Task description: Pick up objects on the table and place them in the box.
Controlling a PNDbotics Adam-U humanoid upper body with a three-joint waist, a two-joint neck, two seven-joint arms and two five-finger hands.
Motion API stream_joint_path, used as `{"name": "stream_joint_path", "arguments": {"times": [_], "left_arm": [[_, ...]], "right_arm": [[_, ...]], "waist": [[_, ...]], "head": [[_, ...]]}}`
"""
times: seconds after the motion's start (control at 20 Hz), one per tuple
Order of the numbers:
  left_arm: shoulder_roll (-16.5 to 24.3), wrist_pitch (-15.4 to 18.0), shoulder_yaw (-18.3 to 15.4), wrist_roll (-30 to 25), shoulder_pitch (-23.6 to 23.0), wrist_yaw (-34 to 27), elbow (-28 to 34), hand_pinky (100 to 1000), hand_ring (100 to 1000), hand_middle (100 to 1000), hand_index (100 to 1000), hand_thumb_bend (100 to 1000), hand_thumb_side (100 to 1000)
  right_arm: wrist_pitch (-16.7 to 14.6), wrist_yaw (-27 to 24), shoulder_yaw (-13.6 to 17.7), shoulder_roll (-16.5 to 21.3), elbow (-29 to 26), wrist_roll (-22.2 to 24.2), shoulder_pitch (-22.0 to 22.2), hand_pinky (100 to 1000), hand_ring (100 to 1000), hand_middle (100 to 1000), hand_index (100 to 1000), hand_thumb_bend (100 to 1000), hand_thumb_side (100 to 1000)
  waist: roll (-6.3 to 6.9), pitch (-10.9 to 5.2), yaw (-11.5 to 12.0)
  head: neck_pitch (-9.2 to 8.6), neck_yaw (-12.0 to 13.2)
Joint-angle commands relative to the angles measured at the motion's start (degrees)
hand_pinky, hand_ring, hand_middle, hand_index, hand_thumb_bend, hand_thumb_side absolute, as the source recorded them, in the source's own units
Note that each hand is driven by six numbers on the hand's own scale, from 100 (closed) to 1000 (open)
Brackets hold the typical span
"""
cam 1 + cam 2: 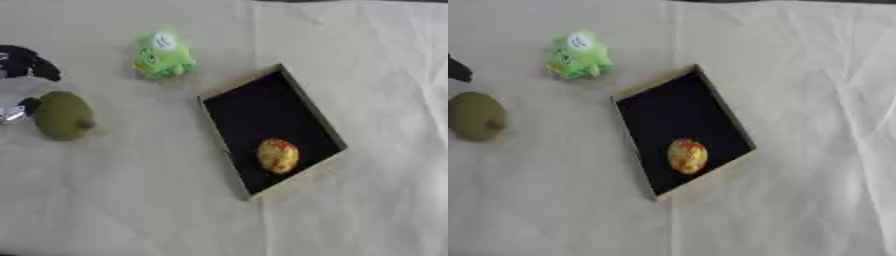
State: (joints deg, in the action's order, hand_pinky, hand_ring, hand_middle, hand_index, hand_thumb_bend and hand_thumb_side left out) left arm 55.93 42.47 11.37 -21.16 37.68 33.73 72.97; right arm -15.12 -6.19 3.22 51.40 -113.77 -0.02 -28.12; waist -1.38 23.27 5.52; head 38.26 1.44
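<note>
Cream cloth: a pale, creased sheet covers the whole table you are looking down on, with fold lines running top to bottom on the right half.
Box: a shallow rectangular box with tan card walls and a black floor sits askew just right of the frame's centre.
Inside the box: a rounded, mottled yellow-and-red object lies in the lower end, on the black floor.
Green toy: a bright green plush figure with a white patch on top sits on the cloth in the upper left, apart from the box.
Olive object: a dull olive, egg-shaped object with a small stub at one side lies at the left edge of the frame.
Your left hand: black and silver parts show at the left edge, just beside the olive object; you cannot tell how its fingers stand.
</note>
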Motion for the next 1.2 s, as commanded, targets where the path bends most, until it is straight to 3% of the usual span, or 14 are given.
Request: {"name": "stream_joint_path", "arguments": {"times": [0.05,0.25,0.5,0.7,0.85,0.9,0.95,1.0,1.2], "left_arm": [[2.10,9.50,0.07,-11.32,0.33,-0.32,1.07,989,917,866,937,100,893],[1.55,9.50,0.74,-14.08,0.32,1.92,0.15,995,931,879,962,165,835],[0.70,9.50,1.71,-16.35,0.38,4.23,-1.02,982,923,871,974,256,640],[-0.04,9.50,2.30,-18.02,0.63,4.58,-1.77,963,910,853,963,275,556],[-0.58,9.50,2.06,-18.44,0.93,4.14,-2.16,916,867,794,920,264,404],[-0.70,9.50,1.86,-18.19,1.02,4.00,-2.17,916,867,794,920,264,404],[-0.86,9.50,1.56,-17.65,1.14,3.81,-2.17,882,823,747,891,268,315],[-0.98,9.50,1.22,-16.80,1.25,3.57,-2.15,862,797,711,869,270,285],[-0.91,9.50,-0.18,-11.51,1.26,2.44,-0.81,806,715,621,804,242,292]], "right_arm": [[0.46,-0.61,0.93,0.73,-0.82,0.12,-0.22,881,893,643,771,100,417],[0.73,-0.92,1.02,0.36,-0.82,0.21,-0.07,881,891,639,768,100,427],[1.01,-1.18,1.10,-0.04,-0.82,0.35,0.07,882,891,636,766,100,446],[1.30,-1.36,1.11,-0.31,-0.82,0.51,0.17,882,891,635,765,100,456],[1.47,-1.46,1.16,-0.54,-0.82,0.63,0.38,883,891,634,764,100,458],[1.55,-1.48,1.18,-0.60,-0.82,0.68,0.48,883,891,634,764,100,458],[1.63,-1.50,1.23,-0.68,-0.82,0.71,0.59,883,892,633,764,100,460],[1.71,-1.55,1.31,-0.78,-0.82,0.71,0.70,884,891,633,763,100,461],[2.01,-1.64,1.55,-0.94,-0.82,0.61,1.08,885,892,632,762,100,462]], "waist": [[0.12,-1.28,-0.02],[0.09,-1.23,-0.20],[0.07,-1.03,-0.34],[0.00,-0.95,-0.43],[-0.02,-0.95,-0.46],[-0.02,-0.95,-0.46],[-0.02,-0.95,-0.44],[-0.01,-0.95,-0.43],[-0.02,-0.93,-0.42]], "head": [[-0.39,0.24],[-0.47,0.42],[-0.45,0.66],[-0.43,0.74],[-0.45,0.79],[-0.46,0.78],[-0.47,0.79],[-0.47,0.77],[-0.49,0.63]]}}
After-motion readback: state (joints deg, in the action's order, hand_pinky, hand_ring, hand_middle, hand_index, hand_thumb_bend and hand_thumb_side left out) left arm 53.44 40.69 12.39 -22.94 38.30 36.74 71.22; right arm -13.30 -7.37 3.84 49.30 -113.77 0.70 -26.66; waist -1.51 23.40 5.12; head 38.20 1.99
